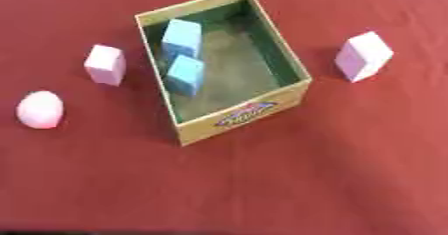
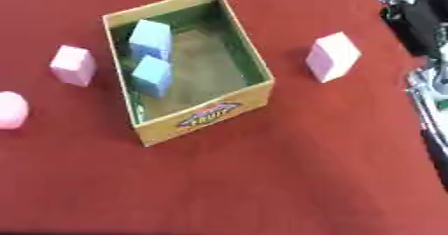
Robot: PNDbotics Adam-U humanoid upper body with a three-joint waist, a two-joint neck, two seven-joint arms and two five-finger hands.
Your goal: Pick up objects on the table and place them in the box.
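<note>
Box front bears logo [image 1: 247,114], lettering reads "FRUIT"

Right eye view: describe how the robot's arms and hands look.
Neither hand shows in either view, so their look cannot be told. At the right edge of the right eye view, past the red cloth, there is a black shape and below it a silver-grey strip. Whether these are part of the robot's right arm cannot be told.

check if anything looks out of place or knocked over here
Nothing is spilled or damaged. The box sits askew on the red table, with two blue blocks inside along its left wall. Two pink blocks and a pink ball remain outside.
</note>
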